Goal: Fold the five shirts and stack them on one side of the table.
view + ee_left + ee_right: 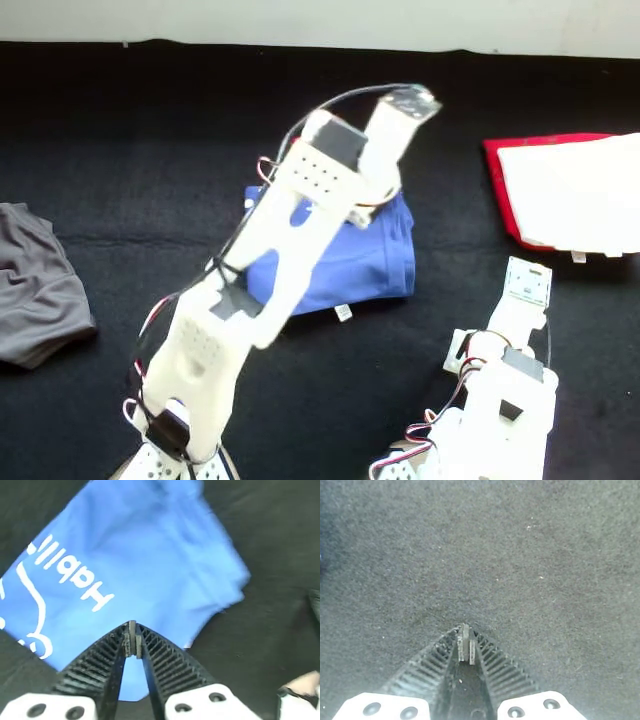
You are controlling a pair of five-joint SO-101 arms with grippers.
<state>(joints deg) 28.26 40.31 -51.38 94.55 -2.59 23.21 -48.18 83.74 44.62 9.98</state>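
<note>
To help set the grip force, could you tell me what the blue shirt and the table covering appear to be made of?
The blue shirt looks like soft matte knit, likely cotton jersey, lying in limp folds. The table covering looks like black felt-like fabric with a fuzzy, lint-flecked nap.

Table (120, 140) covered in black cloth. Near the middle, a folded blue shirt (365, 262), small white tag turned to the near edge. At the left edge, a crumpled grey shirt (35, 285), unfolded. At the right edge, toward the far side, a folded red shirt (503, 180) flat under a white shirt (575, 195).
</note>
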